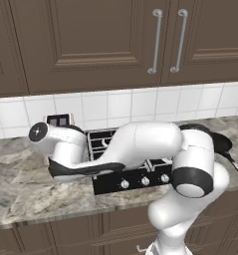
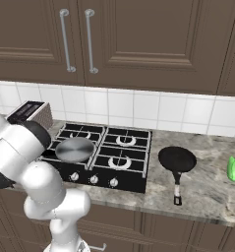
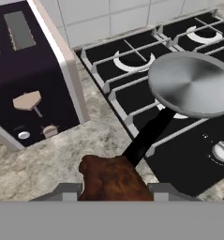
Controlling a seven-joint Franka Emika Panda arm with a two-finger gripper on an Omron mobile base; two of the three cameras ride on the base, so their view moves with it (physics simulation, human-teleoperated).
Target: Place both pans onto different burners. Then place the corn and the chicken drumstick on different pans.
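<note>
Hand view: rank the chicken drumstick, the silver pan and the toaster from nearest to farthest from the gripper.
1. Chicken drumstick: between the jaws of the gripper.
2. Silver pan: on the hob's front burner, its black handle reaching toward the drumstick.
3. Toaster: on the counter beside the hob; its near corner rivals the pan's handle, so this order is loose.

Toaster (image 2: 29,114) left of hob; green item (image 2: 233,169) right.

toaster (image 3: 26,79): no readable text, just blank buttons
hob (image 3: 188,154): knob marks too blurry to read
cabinets (image 2: 138,39): nothing written
</note>
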